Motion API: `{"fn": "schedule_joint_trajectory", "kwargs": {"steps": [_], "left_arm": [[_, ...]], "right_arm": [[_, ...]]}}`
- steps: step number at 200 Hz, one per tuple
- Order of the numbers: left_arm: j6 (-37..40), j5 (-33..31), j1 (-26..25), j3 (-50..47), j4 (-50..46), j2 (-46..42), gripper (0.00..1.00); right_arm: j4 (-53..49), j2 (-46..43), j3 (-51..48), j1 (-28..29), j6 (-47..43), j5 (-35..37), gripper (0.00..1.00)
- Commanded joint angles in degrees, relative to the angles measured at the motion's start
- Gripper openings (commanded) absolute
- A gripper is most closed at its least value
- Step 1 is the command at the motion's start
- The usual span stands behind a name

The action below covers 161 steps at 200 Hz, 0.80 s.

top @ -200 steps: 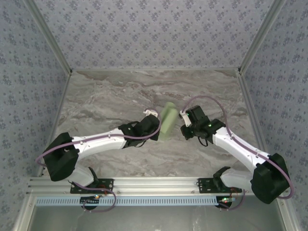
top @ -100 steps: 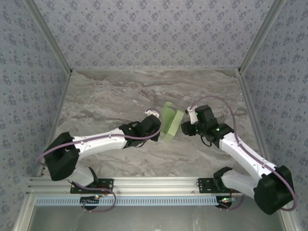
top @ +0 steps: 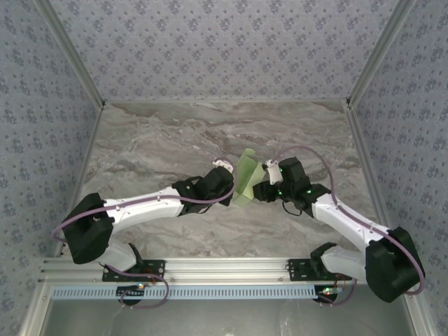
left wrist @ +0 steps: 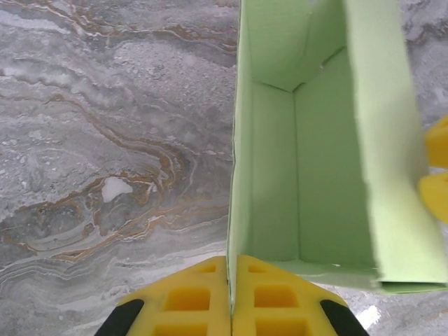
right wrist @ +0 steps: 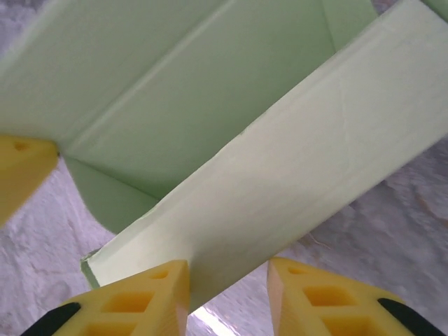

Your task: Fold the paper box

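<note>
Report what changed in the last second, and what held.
The right gripper backed off to the right, then swung back in to the paper box. It is now outside the box's loose flap with its jaws apart. The left gripper stayed shut on the box's wall, and the box kept its place.

One paper box, two hands, one table
</note>
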Motion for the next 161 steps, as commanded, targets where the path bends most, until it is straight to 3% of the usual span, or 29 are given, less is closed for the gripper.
{"fn": "schedule_joint_trajectory", "kwargs": {"steps": [1, 68, 121, 161], "left_arm": [[2.03, 2.29, 0.74, 1.24, 2.45, 0.42, 0.04], [5.72, 7.86, 3.57, 1.05, 3.15, 2.31, 0.04], [8.27, 7.44, 4.57, 0.88, 1.62, 2.63, 0.04], [9.59, 7.49, 5.15, 0.88, 1.43, 2.31, 0.04]], "right_arm": [[5.06, 2.23, -0.21, 2.08, 3.2, -0.63, 0.33], [8.81, 6.01, 2.23, 3.73, 2.38, -0.72, 0.32], [-0.88, -0.99, 4.44, -1.99, -5.41, -3.32, 0.5], [-10.09, -10.16, 5.39, -8.23, -16.52, -5.09, 0.67]]}}
